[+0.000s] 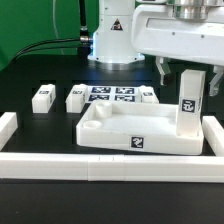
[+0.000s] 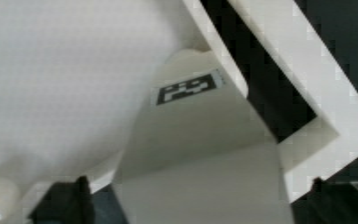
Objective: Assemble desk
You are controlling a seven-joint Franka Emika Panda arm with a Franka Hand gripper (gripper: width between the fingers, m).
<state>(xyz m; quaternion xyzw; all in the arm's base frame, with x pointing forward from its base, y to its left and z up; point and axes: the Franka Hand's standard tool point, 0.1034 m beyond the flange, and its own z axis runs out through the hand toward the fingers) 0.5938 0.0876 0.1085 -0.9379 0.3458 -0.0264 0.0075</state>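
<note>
black table point(image 1: 30, 72) | arm point(image 1: 175, 30) vertical over leg point(image 1: 190, 100) in tabletop point(image 1: 120, 130) corner | jaws spread

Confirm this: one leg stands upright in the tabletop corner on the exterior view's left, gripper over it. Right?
No, the leg stands upright in the tabletop corner on the exterior view's right, gripper over it; the exterior view shows this.

Rails point(image 1: 60, 163) wall in tabletop point(image 1: 100, 141) at front and both sides; upright leg point(image 1: 190, 106) blocks corner at exterior view's right; top open
</note>
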